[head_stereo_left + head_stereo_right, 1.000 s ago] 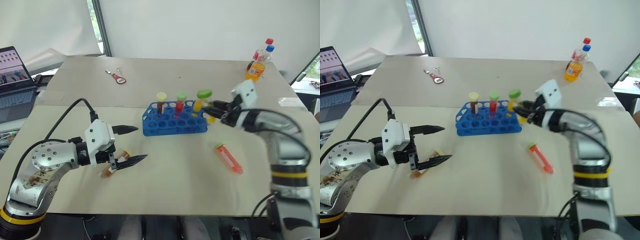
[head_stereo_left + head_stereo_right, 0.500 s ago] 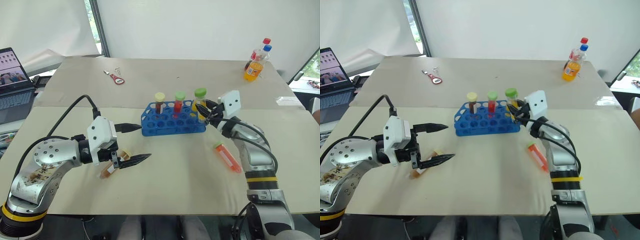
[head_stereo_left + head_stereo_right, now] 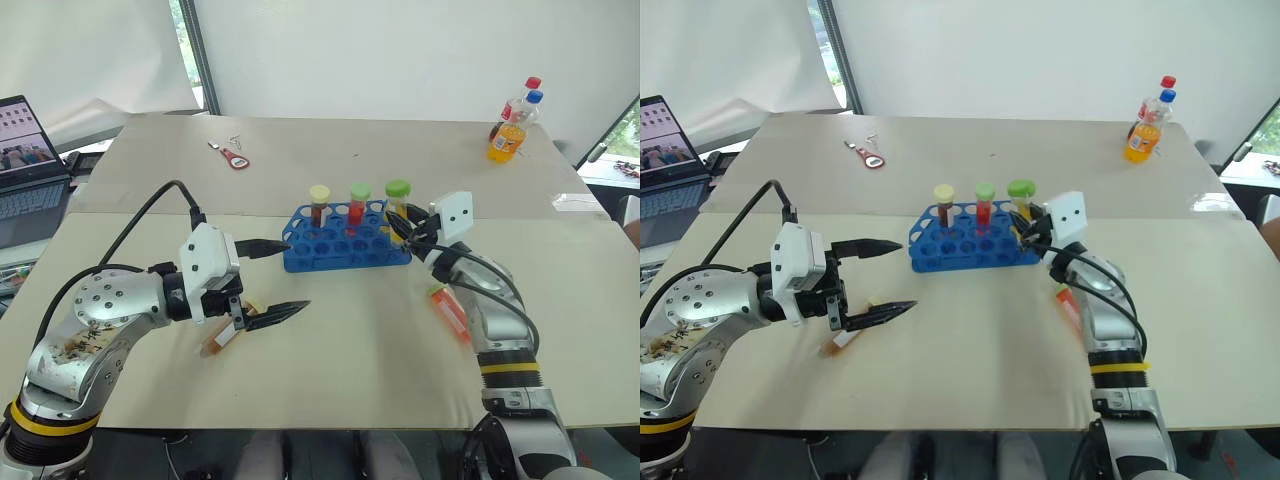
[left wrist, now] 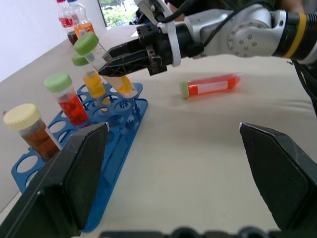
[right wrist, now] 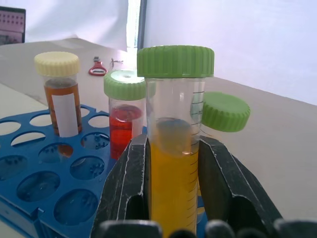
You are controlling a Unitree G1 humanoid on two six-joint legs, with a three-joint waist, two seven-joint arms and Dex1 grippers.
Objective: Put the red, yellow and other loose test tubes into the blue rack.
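Observation:
The blue rack (image 3: 345, 245) stands mid-table holding a brown tube with a cream cap (image 3: 320, 205), a red tube with a green cap (image 3: 358, 208) and a yellow tube (image 4: 93, 83). My right gripper (image 3: 398, 224) is shut on another yellow tube with a green cap (image 5: 174, 163), tilted over the rack's right end; I cannot tell whether its tip is in a hole. A red-orange tube (image 3: 449, 309) lies on the table right of the rack. My left gripper (image 3: 298, 274) is open above the table, next to a lying brown tube (image 3: 226, 333).
A small red tool (image 3: 233, 155) lies far back left. Drink bottles (image 3: 512, 130) stand at the far right corner. A laptop (image 3: 25, 165) sits off the left edge. A seam between two tables (image 3: 150, 212) runs behind the rack.
My right arm has swung in and down, bringing the yellow tube left to the rack's right end. The left gripper has stayed open in about the same place.

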